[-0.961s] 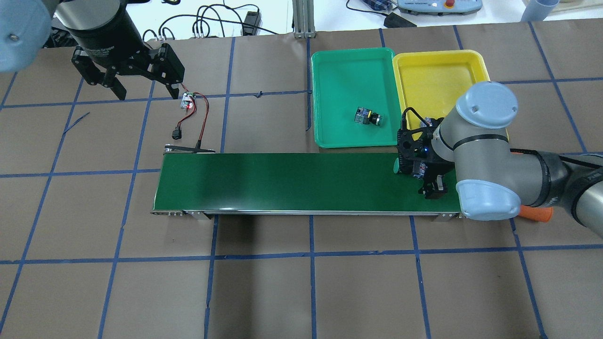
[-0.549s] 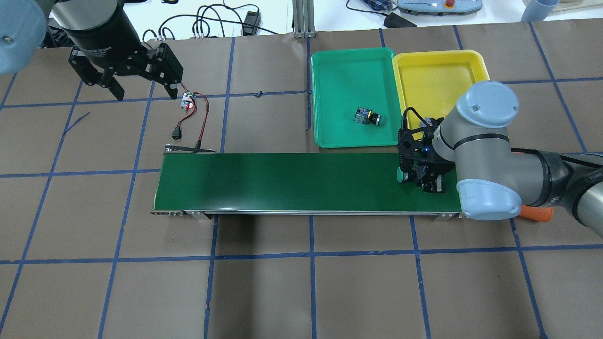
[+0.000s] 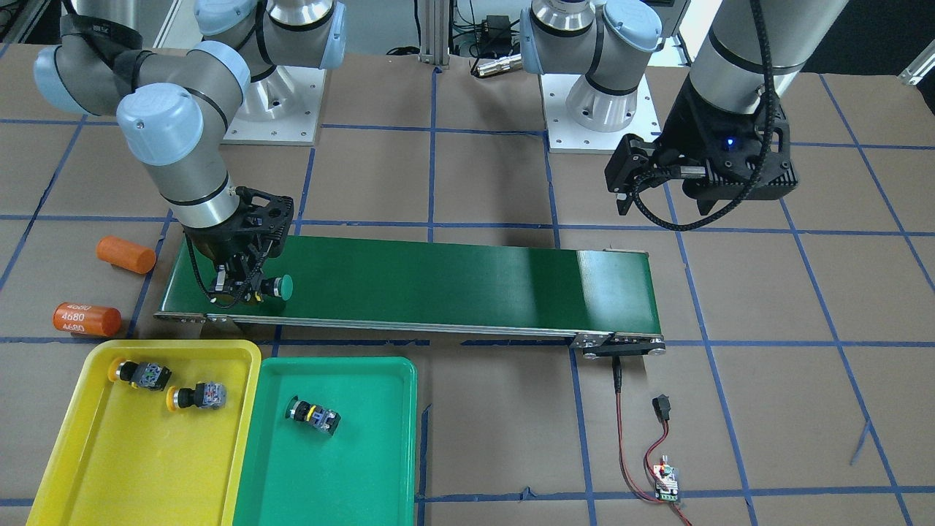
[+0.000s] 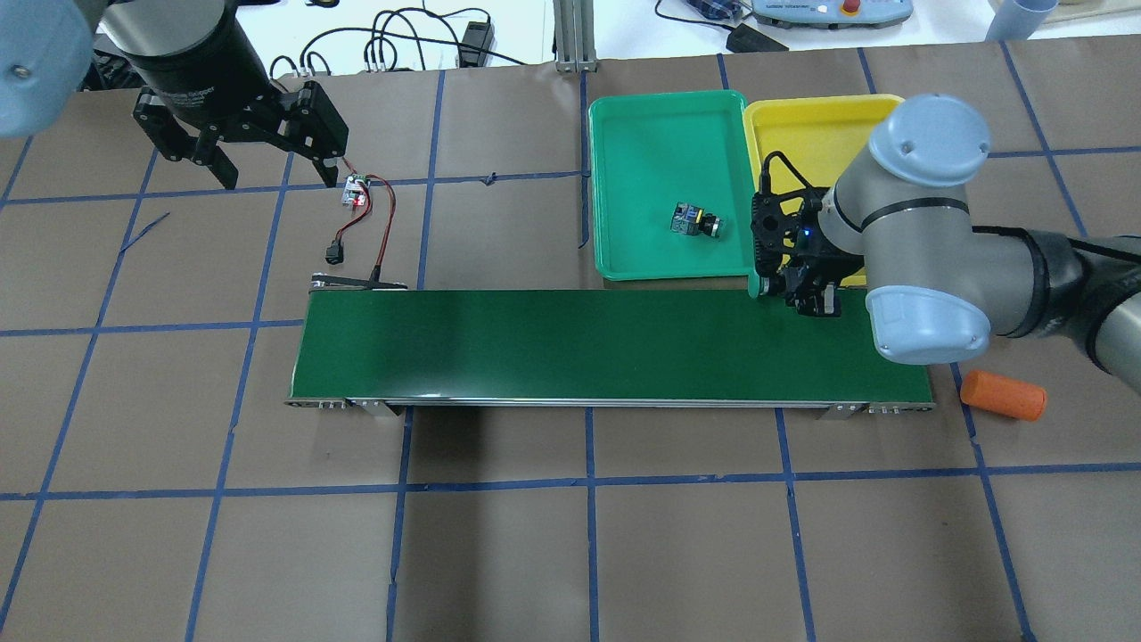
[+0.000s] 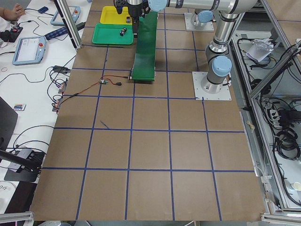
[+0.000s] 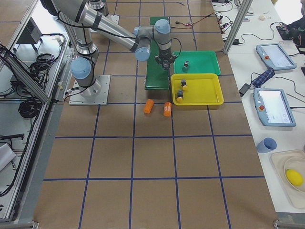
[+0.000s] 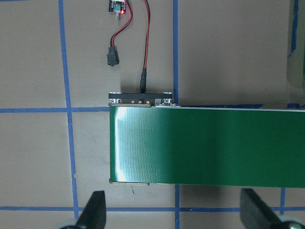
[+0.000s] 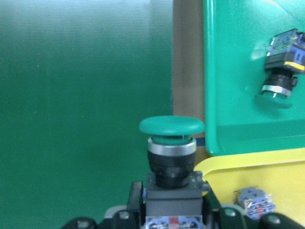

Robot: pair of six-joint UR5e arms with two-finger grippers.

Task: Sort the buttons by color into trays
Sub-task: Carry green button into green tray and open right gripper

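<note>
My right gripper (image 3: pixel 245 283) is shut on a green-capped button (image 3: pixel 285 287) and holds it sideways over the far-side edge of the conveyor, cap pointing along the belt. In the right wrist view the held button (image 8: pixel 171 126) sits just short of the green tray (image 8: pixel 228 95) and the yellow tray (image 8: pixel 276 167). Another green-capped button (image 4: pixel 697 221) lies in the green tray. Two yellow-capped buttons (image 3: pixel 139 373) (image 3: pixel 196 397) lie in the yellow tray (image 3: pixel 73 453). My left gripper (image 4: pixel 267 160) hangs open and empty beyond the conveyor's other end.
The long dark-green conveyor (image 4: pixel 535 348) runs across the middle of the table. Two orange cylinders (image 3: pixel 126 254) (image 3: pixel 86 318) lie off its end by the right arm. A small circuit board with red and black wires (image 4: pixel 357 192) lies below the left gripper.
My right gripper has shut on the green-capped button on the conveyor and carried it toward the trays. The left arm has barely moved.
</note>
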